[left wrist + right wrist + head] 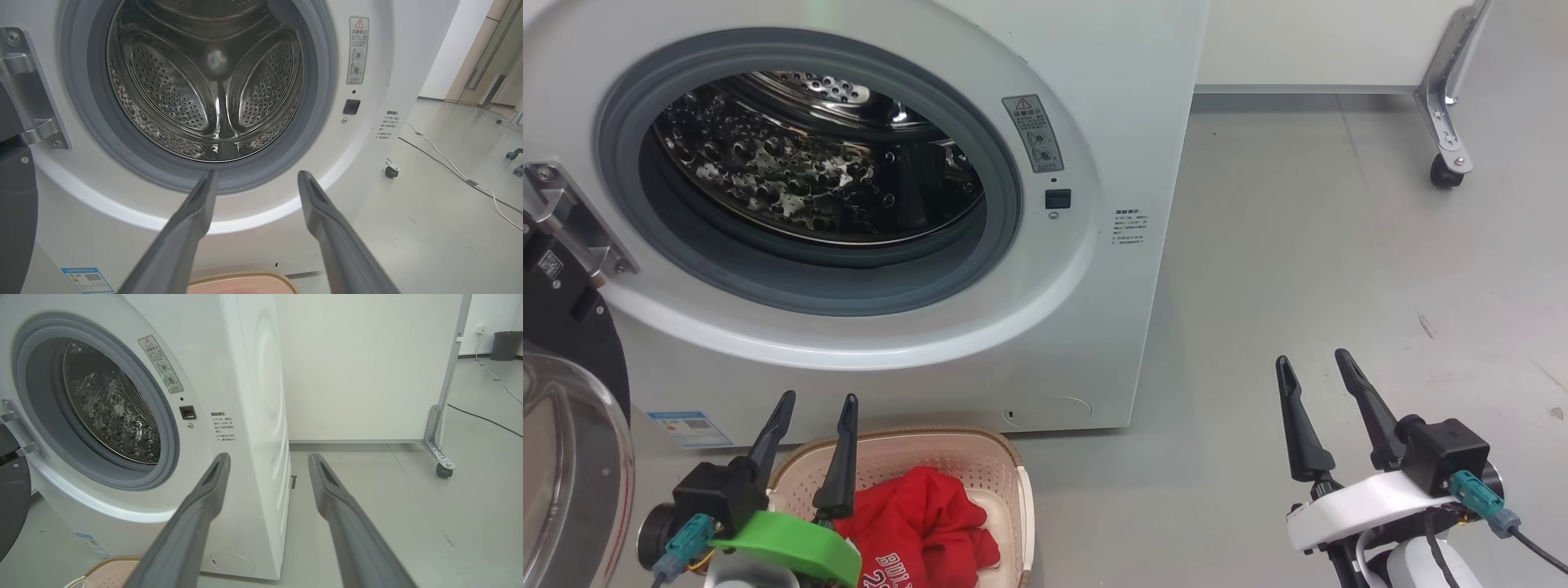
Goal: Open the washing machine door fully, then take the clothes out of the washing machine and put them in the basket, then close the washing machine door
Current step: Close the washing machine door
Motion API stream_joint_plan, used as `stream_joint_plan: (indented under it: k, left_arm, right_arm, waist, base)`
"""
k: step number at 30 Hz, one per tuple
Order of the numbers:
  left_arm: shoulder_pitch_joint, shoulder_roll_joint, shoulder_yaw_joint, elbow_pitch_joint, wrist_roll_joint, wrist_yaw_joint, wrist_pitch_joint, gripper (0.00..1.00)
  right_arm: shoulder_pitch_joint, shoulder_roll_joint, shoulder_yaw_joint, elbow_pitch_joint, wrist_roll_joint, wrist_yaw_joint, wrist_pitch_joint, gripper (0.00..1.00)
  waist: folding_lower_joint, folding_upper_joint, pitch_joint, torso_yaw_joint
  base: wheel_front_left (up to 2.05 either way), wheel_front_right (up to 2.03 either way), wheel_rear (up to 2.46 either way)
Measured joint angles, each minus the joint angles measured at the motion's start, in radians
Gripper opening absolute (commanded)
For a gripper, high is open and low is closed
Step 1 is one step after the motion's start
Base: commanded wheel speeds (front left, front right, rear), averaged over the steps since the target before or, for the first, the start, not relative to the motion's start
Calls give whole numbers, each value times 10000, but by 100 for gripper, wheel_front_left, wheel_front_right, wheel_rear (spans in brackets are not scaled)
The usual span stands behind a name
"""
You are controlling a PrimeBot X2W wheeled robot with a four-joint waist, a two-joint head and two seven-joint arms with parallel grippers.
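The white washing machine (pixel 1094 147) stands open, and I see no cloth in its steel drum (pixel 212 81). Its door (pixel 564 408) hangs swung out at the far left, black ring and clear glass bowl showing. On the floor in front sits the cream basket (pixel 1005 465) holding red clothes (pixel 923 514) with white print. My left gripper (pixel 817 402) hovers open over the basket's left part, nothing between its fingers. My right gripper (pixel 1313 361) is open above bare floor to the machine's right. Through the left wrist view the left gripper (pixel 255 175) points at the drum mouth.
A white panel on a castor leg (pixel 1445 131) stands at the back right. Cables (pixel 449 163) run across the grey floor beyond the machine. The door hinge bracket (pixel 572 220) juts out at the opening's left edge.
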Motion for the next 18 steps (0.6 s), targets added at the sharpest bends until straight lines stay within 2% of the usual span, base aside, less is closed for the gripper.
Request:
stream_joint_plan:
  k: [18]
  left_arm:
    - [236, -4, -48, -276, 0, 0, 0, 100]
  right_arm:
    - [12, 0, 27, 4, 0, 48, 0, 100]
  waist:
    - [0, 0, -47, -17]
  base:
    - [0, 0, 0]
